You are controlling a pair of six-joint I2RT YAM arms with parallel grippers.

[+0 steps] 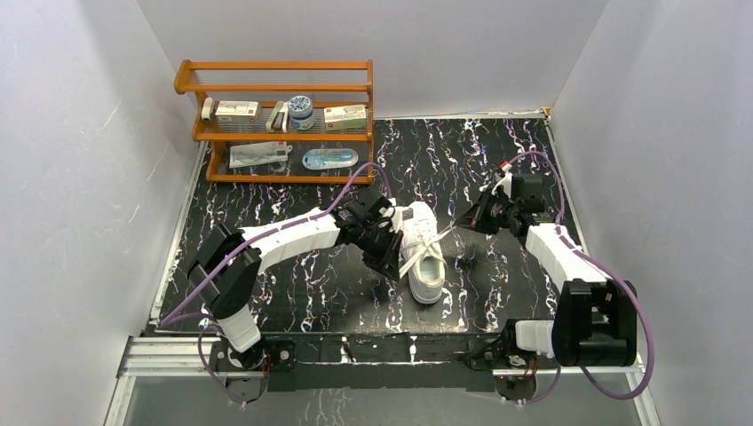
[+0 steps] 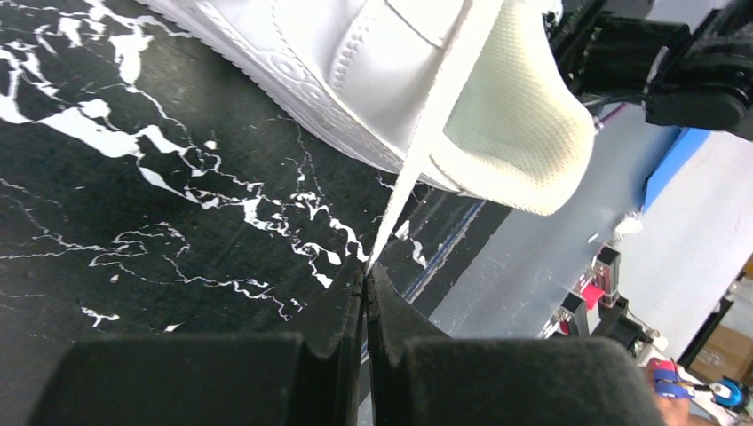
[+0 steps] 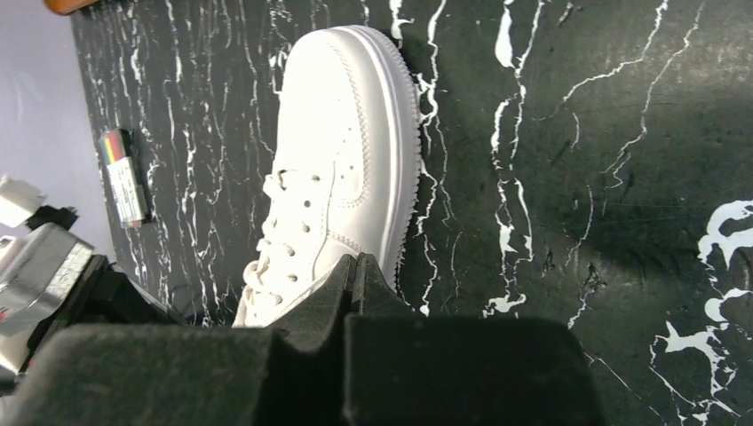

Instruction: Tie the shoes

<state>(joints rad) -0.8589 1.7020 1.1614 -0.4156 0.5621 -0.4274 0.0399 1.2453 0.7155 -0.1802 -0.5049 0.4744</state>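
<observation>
While the white sneaker (image 1: 424,257) lies mid-surface (image 1: 293,284), a taut lace (image 2: 435,115) is pinched in the closed left claw (image 2: 364,275) just left of it. The right claw (image 3: 355,262), at its far right, is pressed shut; a second lace strand (image 1: 441,234) is stretched toward it, grip unclear.

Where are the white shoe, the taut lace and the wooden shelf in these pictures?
white shoe (image 3: 337,98), right wrist view, smooth toe cap.
lace (image 2: 428,124), left wrist view, middle of the taut strip.
wooden shelf (image 1: 275,65), overhead view, top rail.
</observation>
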